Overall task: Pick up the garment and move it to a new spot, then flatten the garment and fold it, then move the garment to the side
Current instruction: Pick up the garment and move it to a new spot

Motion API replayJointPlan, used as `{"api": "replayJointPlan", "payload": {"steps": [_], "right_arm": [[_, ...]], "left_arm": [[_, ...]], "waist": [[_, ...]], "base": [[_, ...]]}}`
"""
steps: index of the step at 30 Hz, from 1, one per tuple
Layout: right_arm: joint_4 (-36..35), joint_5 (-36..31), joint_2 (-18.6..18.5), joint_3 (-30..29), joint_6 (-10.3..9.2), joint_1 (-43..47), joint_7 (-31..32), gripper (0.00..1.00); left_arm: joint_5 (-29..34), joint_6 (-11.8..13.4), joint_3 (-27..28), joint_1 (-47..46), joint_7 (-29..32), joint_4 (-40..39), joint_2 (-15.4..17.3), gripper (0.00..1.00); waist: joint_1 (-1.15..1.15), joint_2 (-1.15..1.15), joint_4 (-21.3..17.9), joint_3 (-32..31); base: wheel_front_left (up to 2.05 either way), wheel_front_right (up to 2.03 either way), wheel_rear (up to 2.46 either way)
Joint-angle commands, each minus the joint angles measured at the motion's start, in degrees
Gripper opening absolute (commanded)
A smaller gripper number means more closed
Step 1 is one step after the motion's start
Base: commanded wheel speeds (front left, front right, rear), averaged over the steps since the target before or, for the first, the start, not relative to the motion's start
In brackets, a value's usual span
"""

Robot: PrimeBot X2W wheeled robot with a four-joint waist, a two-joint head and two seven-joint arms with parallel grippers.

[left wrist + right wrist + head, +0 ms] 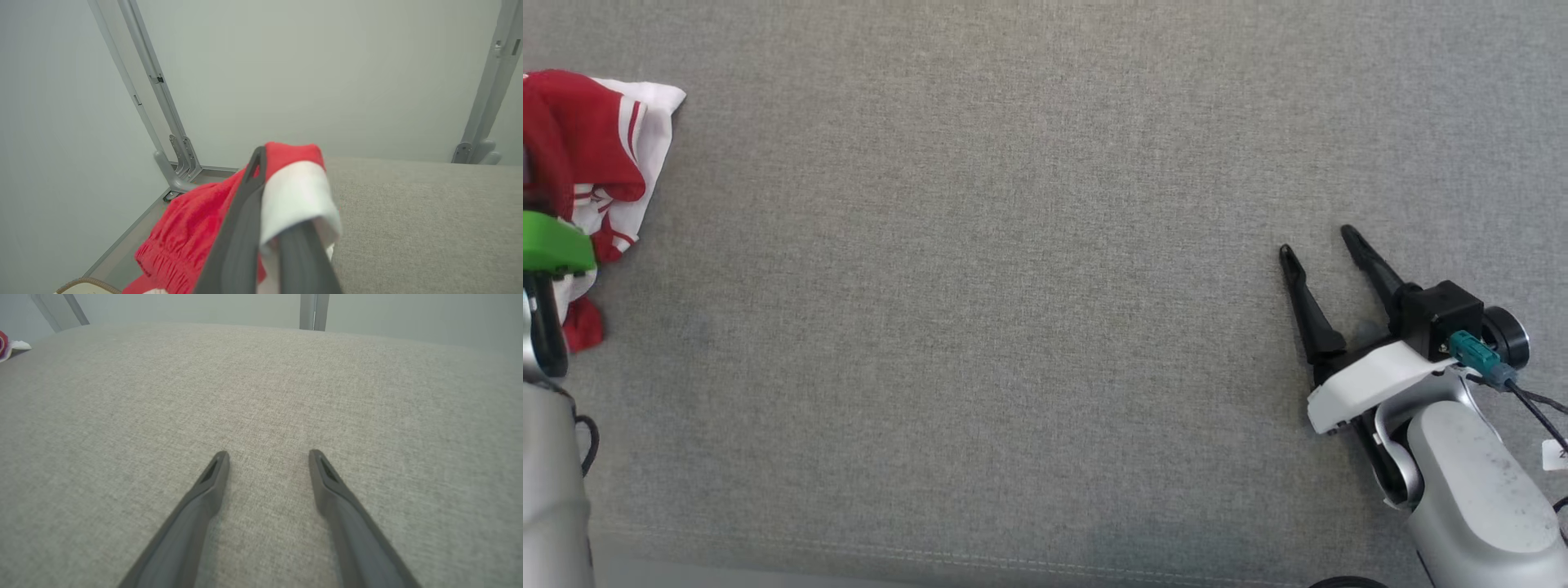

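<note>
One step is only starting: my left tool is pinched shut on the red-and-white garment, bunched at the far left edge of the counter. My right tool hovers spread wide and empty, well apart. Moving, flattening, folding and setting aside are all left, I judge.

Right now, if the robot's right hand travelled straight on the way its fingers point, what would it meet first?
Probably just the bare grey fabric surface ahead of the open right hand; nothing lies in that line. The garment sits far to its left.
</note>
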Motion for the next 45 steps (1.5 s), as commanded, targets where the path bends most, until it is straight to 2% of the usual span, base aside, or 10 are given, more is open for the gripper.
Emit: {"api": "replayJointPlan", "payload": {"steps": [1,6,14,23,29,33,34,35,36,45], "right_arm": [[0.85,0.35,0.88,0.1,-0.08,1.58,0.13,1.0],[1.53,1.55,4.68,-0.1,-0.08,2.44,0.11,1.0],[2.62,2.81,7.41,-0.76,-0.08,3.2,0.07,1.0],[3.78,3.45,8.64,-3.23,-0.08,5.73,0.06,1.0],[3.66,3.51,8.8,-3.5,-0.08,5.14,0.06,1.0],[3.28,3.68,8.55,-3.27,-0.08,5.29,0.06,1.0],[3.29,3.66,8.6,-3.05,-0.08,5.63,0.06,1.0],[3.42,3.79,8.75,-2.83,-0.08,5.93,0.06,1.0],[3.48,3.9,8.89,-2.51,-0.08,6.1,0.06,1.0],[3.59,4.45,9.77,0.09,-0.08,9.01,0.06,1.0]], "left_arm": [[1.75,-0.81,-0.54,-0.56,-0.03,-4.08,-1.16,0.0],[5.22,-2.31,-11.17,-1.63,-0.02,-17.96,-5.06,0.0],[-0.03,-2.32,-29.24,-8.16,-0.03,-23.88,-10.77,0.0],[2.83,-2.32,-32.36,-7.16,-0.01,-11.8,-10.96,0.0],[6.08,-0.66,-30.17,-2.98,-0.02,-4.04,-7.98,0.0],[7.59,2.79,-27.28,3.65,-0.02,-0.59,-5.88,0.0],[7.54,2.91,-27.03,5.46,-0.02,0.15,-5.95,0.2],[7.41,3.14,-26.68,7.02,-0.02,0.52,-6.16,0.9],[7.21,3.28,-26.29,8.72,-0.02,1.07,-6.28,1.0],[4.56,5.75,-19.79,25.72,-0.02,-0.86,-9.87,1.0]], "waist": [[-0.01,0.0,-0.02,-1.99],[-0.01,0.0,-2.36,-6.29],[-0.01,0.0,-11.16,-8.21],[-0.01,0.0,-18.51,-7.49],[-0.01,0.0,-19.28,-7.08],[-0.01,0.0,-17.83,-9.2],[-0.01,0.0,-17.52,-10.06],[-0.01,0.0,-17.25,-10.99],[-0.01,0.0,-17.06,-11.94],[-0.01,0.0,-16.23,-20.72]], "base": [[0.0,0.0,0.0],[0.0,0.0,0.0],[0.0,0.0,0.0],[0.0,0.0,0.0],[0.0,0.0,0.0],[0.0,0.0,0.0],[0.0,0.0,0.0],[0.0,0.0,0.0],[0.0,0.0,0.0],[0.0,0.0,0.0]]}}
